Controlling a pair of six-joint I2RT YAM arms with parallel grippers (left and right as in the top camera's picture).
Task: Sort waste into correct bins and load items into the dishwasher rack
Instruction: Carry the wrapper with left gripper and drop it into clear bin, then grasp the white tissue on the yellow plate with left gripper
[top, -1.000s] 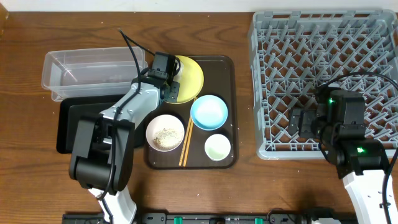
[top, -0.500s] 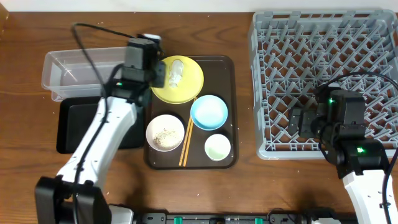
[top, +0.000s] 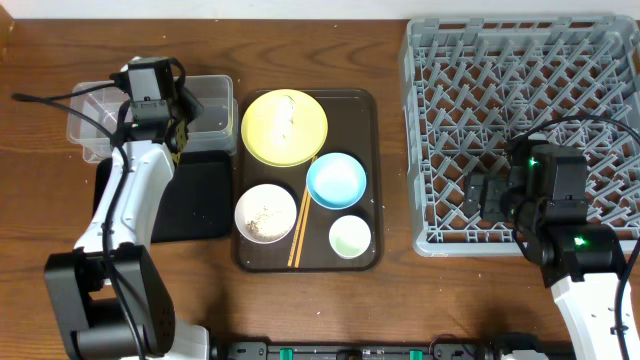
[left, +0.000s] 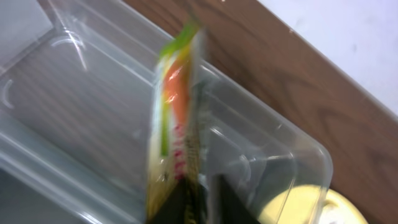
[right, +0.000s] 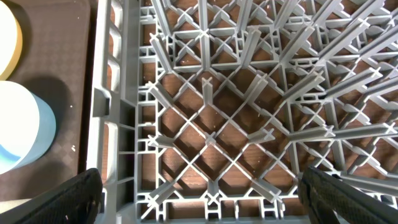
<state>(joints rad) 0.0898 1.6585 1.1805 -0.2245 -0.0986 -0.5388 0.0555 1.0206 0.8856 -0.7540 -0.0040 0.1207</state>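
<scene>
My left gripper hangs over the clear tub. In the left wrist view the left gripper is opening around the green-and-orange wrapper, upright above the tub. The yellow plate carries the white tissue. The white bowl holds rice. The light blue bowl, green cup and chopsticks lie on the brown tray. My right gripper is open and empty over the grey rack, at its front left.
The black tray lies in front of the clear tub, partly under my left arm. The rack's upright pegs stand right below the right gripper. The blue bowl's rim shows at the left of the right wrist view.
My left arm has swung left from the yellow plate to above the clear tub, carrying the wrapper. The tissue on the plate is now uncovered. The right arm has not moved.
</scene>
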